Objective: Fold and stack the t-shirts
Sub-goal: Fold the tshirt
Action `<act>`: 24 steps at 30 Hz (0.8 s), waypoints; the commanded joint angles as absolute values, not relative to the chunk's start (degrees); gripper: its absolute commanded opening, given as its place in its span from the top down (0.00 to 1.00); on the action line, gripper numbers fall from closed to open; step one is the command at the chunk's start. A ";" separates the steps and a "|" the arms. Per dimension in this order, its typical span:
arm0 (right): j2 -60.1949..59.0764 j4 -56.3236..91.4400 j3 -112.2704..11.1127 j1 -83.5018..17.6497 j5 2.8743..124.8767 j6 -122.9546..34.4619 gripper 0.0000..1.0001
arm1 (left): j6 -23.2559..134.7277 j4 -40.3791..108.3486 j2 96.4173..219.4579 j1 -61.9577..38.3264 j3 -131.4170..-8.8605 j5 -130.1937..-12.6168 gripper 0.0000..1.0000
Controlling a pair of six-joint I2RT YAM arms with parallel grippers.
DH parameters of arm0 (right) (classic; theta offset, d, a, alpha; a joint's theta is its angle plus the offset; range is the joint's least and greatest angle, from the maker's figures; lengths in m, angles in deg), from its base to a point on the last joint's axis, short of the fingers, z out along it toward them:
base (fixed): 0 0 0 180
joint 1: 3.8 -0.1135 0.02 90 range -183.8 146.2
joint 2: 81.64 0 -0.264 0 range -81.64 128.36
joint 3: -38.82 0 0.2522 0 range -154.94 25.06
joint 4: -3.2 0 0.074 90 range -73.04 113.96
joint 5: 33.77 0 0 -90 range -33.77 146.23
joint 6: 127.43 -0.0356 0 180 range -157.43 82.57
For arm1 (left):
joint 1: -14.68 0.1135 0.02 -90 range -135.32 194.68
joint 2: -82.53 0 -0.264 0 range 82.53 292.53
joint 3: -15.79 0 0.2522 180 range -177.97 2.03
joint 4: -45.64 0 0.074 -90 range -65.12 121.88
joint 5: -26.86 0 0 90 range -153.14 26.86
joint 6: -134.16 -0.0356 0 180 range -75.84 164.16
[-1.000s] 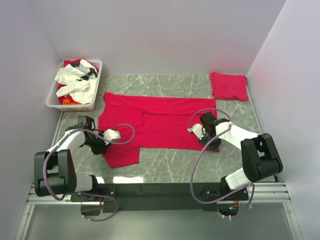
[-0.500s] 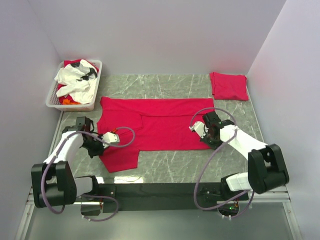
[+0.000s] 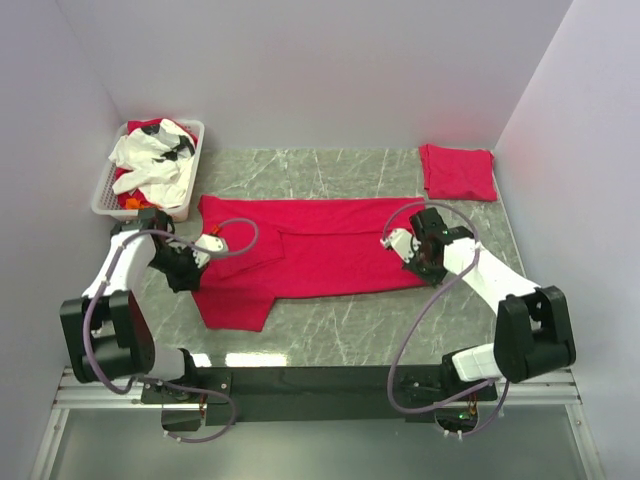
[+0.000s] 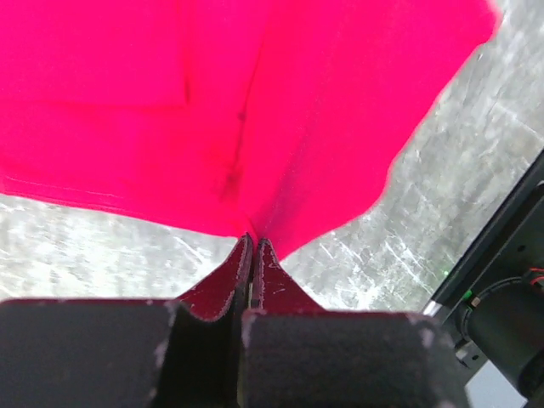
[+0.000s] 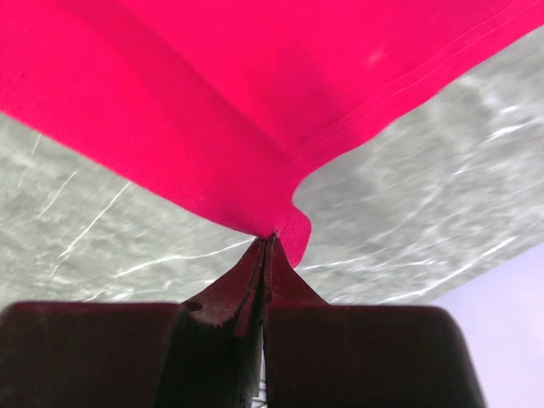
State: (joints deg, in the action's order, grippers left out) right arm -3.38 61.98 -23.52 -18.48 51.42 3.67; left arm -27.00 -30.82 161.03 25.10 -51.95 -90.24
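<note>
A crimson-red t-shirt [image 3: 310, 255] lies spread sideways on the grey marble table, partly folded lengthwise, one sleeve hanging toward the front left. My left gripper [image 3: 190, 272] is shut on its left edge; in the left wrist view the cloth [image 4: 255, 119] runs from the closed fingertips [image 4: 253, 242]. My right gripper [image 3: 418, 262] is shut on the shirt's right lower corner; in the right wrist view the hem [image 5: 280, 212] is pinched at the tips [image 5: 269, 240]. A second red t-shirt [image 3: 458, 171] lies folded at the back right.
A white slotted basket [image 3: 110, 190] with white and red cloth stands at the back left, close to my left arm. Grey walls close in on the left, back and right. The black rail [image 3: 320, 380] runs along the table's near edge.
Both grippers rose, lifting the shirt's near edge off the table. The left gripper also shifted left toward the basket, and the shirt lies tauter.
</note>
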 commanded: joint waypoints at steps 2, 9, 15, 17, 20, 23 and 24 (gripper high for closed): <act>0.27 63.36 -31.18 -17.34 52.01 5.81 1.00 | -24.49 -34.21 165.14 25.41 -59.13 -94.78 0.99; 9.48 64.07 -39.80 -15.67 52.36 7.66 1.00 | -20.45 -35.26 173.22 25.49 -69.14 -97.51 0.99; 17.39 64.77 -47.80 -13.38 52.63 8.89 1.00 | -17.28 -36.14 180.78 25.67 -77.32 -99.09 0.99; 19.25 65.39 -51.22 -12.76 52.72 9.15 1.00 | -16.40 -36.67 183.33 25.85 -79.35 -99.70 0.99; 22.76 66.27 -55.44 -12.24 52.63 9.41 1.00 | -15.17 -37.03 186.94 25.76 -83.04 -100.23 0.99; 26.11 66.80 -58.87 -12.24 52.81 9.50 1.00 | -13.59 -35.97 189.93 25.93 -86.12 -100.32 0.99; 27.59 66.97 -60.27 -12.15 52.81 9.50 1.00 | -12.80 -35.71 191.15 25.93 -87.34 -100.23 0.99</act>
State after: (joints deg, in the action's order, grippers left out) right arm 25.32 65.04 -56.04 -12.79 52.99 8.54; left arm -15.02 -35.23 189.51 25.54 -83.68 -98.10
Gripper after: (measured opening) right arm 0.004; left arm 0.016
